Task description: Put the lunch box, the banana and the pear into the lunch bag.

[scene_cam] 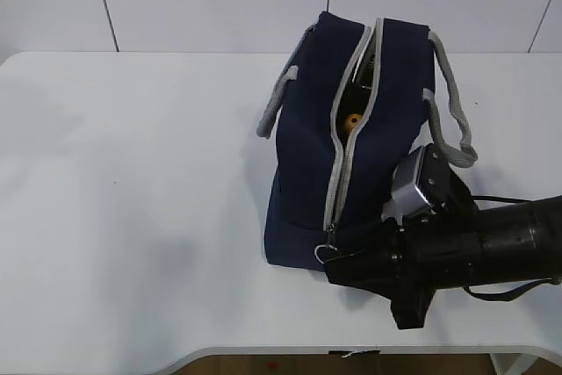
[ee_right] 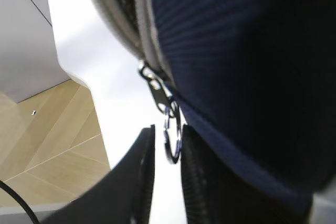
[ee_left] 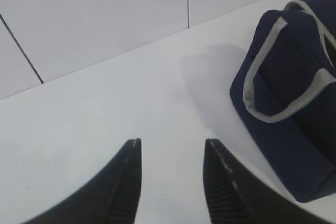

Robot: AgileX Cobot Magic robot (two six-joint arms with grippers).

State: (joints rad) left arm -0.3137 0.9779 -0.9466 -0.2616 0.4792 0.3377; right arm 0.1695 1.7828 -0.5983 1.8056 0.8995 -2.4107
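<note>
Your left end effector point(ee_left: 172, 182) hung with jaws apart over bare tabletop point(scene_cam: 132, 173). Right of it stood the navy lunch bag point(scene_cam: 307, 155), grey handles hanging down, zipper partly open — a yellow fruit point(scene_cam: 351, 122) showed inside, too hidden to name. Your right end effector point(ee_right: 167, 150) had the ring pull point(ee_right: 172, 140) between its jaws; I cannot tell if they were clamped.

My left gripper point(ee_left: 172, 182) hung above the bare white table point(ee_left: 131, 108), its two dark fingers point(ee_left: 126, 187) spread apart with nothing between them. The navy bag point(ee_left: 286, 108) sat to the right, well clear of the fingers, one grey handle point(ee_left: 273, 111) lying against its side. A white panelled wall point(ee_left: 105, 9) stood behind the table.
</note>
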